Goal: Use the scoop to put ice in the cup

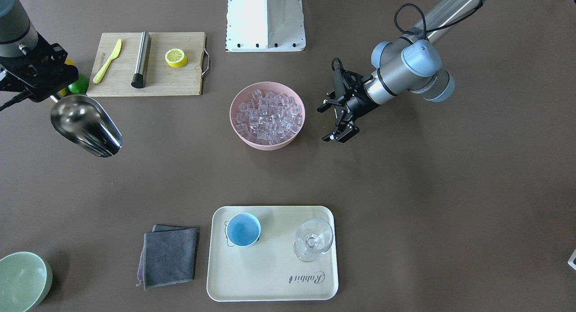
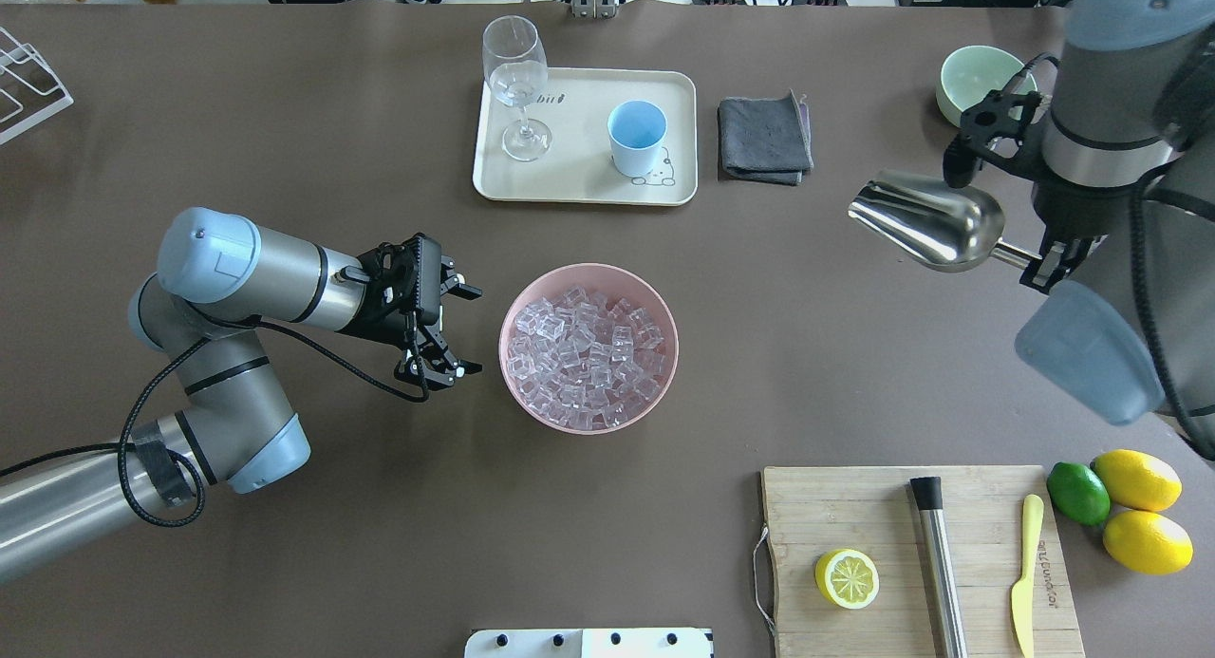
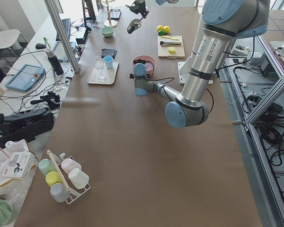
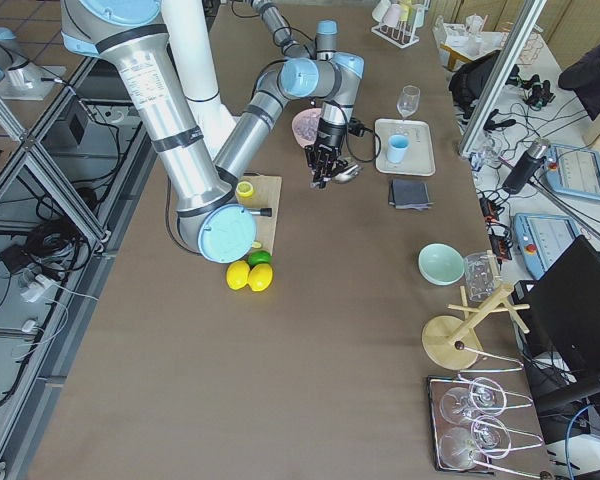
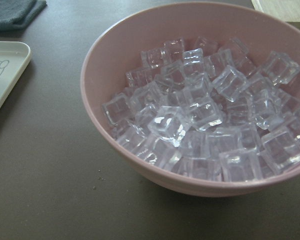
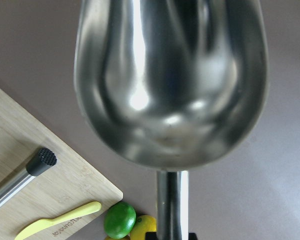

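Note:
The ice (image 2: 588, 349) fills a pink bowl (image 2: 517, 385) at the table's middle, and it shows close up in the left wrist view (image 5: 205, 115). My left gripper (image 2: 467, 329) hangs open and empty just beside the bowl's left rim, jaws toward it. My right gripper (image 2: 1042, 262) is shut on the thin handle of the steel scoop (image 2: 925, 223). It holds the scoop in the air to the bowl's right, and the scoop's hollow (image 6: 170, 75) is empty. The light blue cup (image 2: 636, 136) stands upright and empty on the cream tray (image 2: 579, 178) beyond the bowl.
A clear stemmed glass (image 2: 517, 79) shares the tray. A folded grey cloth (image 2: 764, 136) and a pale green bowl (image 2: 978, 74) lie to the tray's right. Near my right side a wooden board (image 2: 854, 506) carries a lemon half (image 2: 847, 578), a steel cylinder (image 2: 940, 563) and a yellow knife (image 2: 1023, 577). A lime and lemons (image 2: 1130, 506) lie beside it.

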Controlling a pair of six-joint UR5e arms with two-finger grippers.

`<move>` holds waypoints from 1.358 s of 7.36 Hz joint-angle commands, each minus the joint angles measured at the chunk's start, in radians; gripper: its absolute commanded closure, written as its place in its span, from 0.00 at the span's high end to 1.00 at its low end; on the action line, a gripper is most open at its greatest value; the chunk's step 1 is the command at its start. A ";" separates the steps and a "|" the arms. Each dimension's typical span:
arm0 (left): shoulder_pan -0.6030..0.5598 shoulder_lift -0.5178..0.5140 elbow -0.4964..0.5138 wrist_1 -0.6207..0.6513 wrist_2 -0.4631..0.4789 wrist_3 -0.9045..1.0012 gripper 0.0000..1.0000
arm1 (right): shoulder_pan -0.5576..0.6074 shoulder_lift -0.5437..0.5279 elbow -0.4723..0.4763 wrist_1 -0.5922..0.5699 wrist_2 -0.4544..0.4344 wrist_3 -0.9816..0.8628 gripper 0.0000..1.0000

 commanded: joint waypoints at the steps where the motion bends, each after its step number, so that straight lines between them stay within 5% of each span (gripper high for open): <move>1: 0.013 -0.017 0.014 0.002 0.001 0.000 0.98 | -0.154 0.222 -0.087 -0.178 -0.015 0.000 0.00; 5: 0.024 -0.021 0.019 0.017 0.001 0.001 0.98 | -0.257 0.546 -0.344 -0.373 0.013 0.000 0.00; 7: 0.025 -0.021 0.022 0.017 0.001 0.000 0.98 | -0.281 0.591 -0.429 -0.398 0.013 0.000 0.00; 10: 0.027 -0.021 0.027 0.017 0.002 0.000 0.98 | -0.323 0.735 -0.589 -0.589 0.004 0.000 0.00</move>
